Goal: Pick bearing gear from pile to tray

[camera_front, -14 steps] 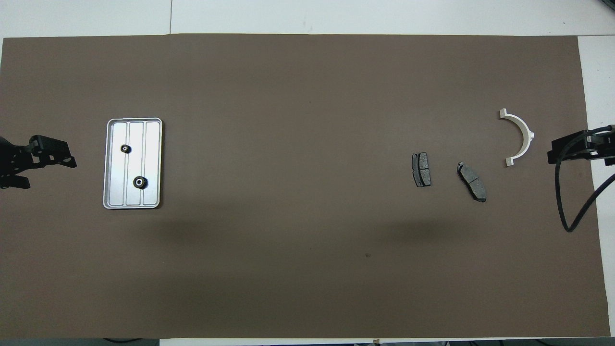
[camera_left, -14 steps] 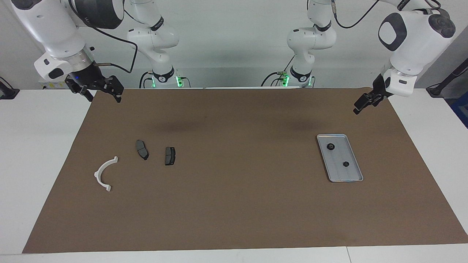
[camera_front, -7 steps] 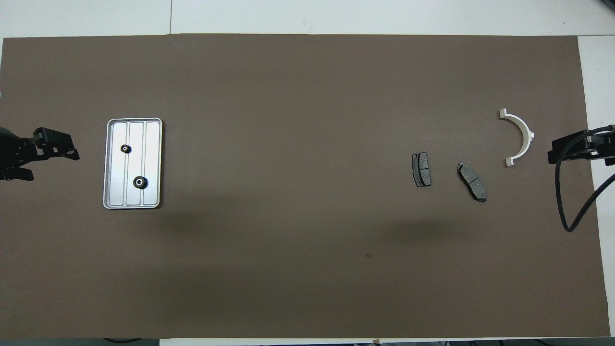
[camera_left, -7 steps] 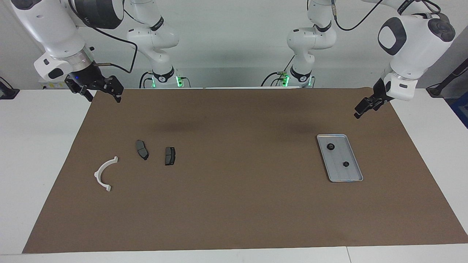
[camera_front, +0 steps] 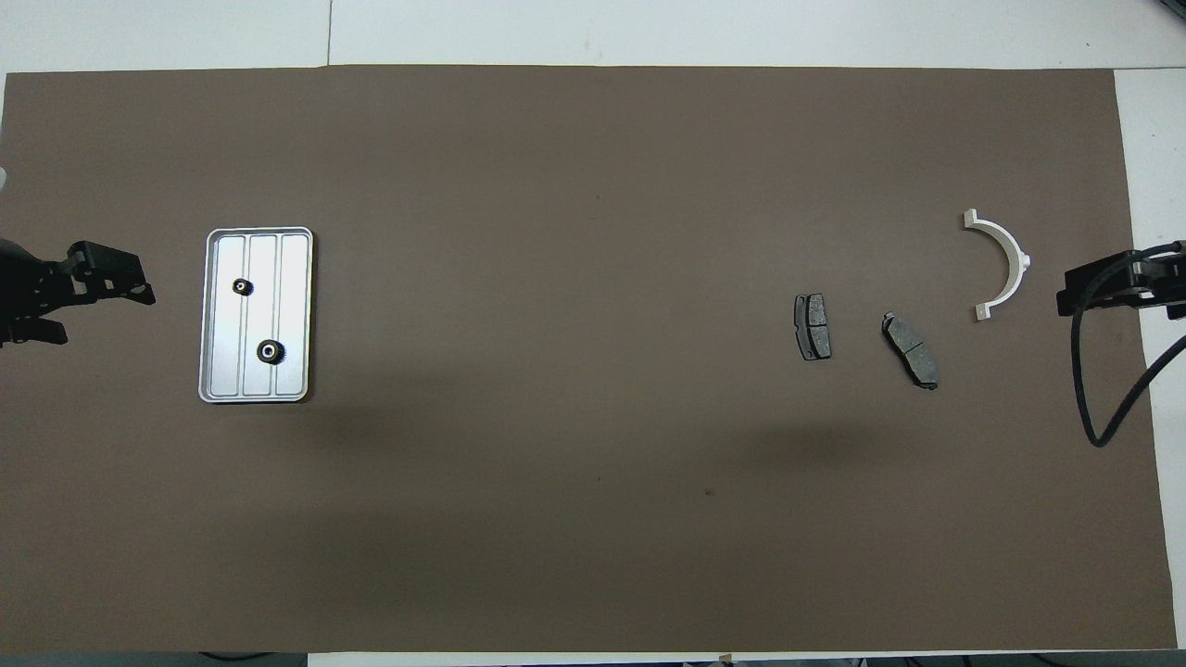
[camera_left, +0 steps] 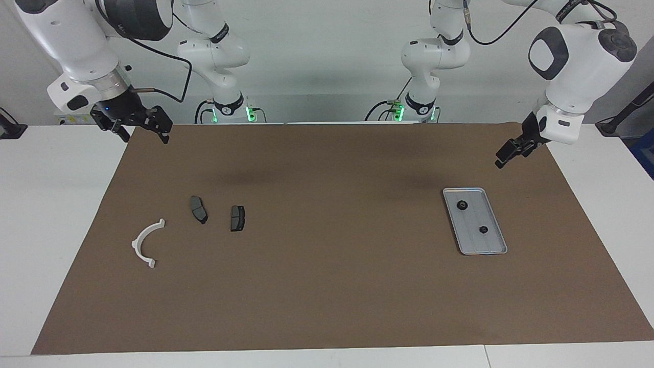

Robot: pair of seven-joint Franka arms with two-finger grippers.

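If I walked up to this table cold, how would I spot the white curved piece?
Start at the brown mat and go to the right arm's end, away from the metal tray. Three loose parts lie there: two dark grey brake pads and, beside them nearest the mat's edge, the white half-ring bracket. It alone is white and arched.

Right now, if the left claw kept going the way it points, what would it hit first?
Probably the brown mat just short of the tray. The left gripper points down toward the tray, and nothing stands between, though depth is hard to judge.
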